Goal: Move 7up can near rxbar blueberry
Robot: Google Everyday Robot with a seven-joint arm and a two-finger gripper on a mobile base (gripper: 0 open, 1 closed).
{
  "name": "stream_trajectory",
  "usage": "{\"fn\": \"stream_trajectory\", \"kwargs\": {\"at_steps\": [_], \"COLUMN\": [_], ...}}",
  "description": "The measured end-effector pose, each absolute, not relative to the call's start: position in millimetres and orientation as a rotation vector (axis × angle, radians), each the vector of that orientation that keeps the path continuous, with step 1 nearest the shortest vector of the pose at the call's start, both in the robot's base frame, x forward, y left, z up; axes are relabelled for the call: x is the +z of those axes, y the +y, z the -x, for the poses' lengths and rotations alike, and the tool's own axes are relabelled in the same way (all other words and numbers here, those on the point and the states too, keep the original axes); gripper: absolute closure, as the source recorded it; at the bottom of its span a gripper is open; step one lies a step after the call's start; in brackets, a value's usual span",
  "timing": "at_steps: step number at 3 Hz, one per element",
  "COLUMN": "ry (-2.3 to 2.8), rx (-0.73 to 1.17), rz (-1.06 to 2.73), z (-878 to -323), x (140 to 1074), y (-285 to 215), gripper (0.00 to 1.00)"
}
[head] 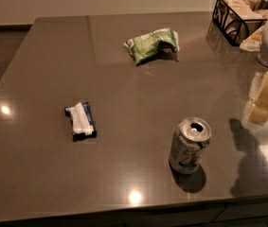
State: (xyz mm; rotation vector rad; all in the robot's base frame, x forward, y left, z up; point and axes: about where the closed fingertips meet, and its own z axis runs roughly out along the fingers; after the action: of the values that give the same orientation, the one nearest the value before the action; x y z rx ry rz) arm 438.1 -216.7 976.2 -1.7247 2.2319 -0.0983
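The 7up can stands upright on the grey-brown table, front right, dented, with its silver top open. The rxbar blueberry lies flat at the left of centre, dark blue with a white band. It is well apart from the can. My gripper, cream-coloured, hangs at the right edge of the view. It is to the right of the can and a little farther back, apart from it and holding nothing that I can see.
A crumpled green and white snack bag lies at the back centre. A black wire basket with packets stands at the back right corner. The table's front edge runs just below the can.
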Motion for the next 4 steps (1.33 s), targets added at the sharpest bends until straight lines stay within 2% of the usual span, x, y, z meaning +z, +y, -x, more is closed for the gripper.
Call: {"fn": "stream_trajectory", "kwargs": {"at_steps": [2, 3, 4], "ry": [2.206, 2.132, 2.019], "rx": [-0.090, -0.005, 0.160], "rz": [1.745, 1.782, 1.815], "z": [-434, -418, -398], "x": [976, 968, 956], "y": [-212, -202, -176], "gripper": [0.00, 0.00, 0.00]}}
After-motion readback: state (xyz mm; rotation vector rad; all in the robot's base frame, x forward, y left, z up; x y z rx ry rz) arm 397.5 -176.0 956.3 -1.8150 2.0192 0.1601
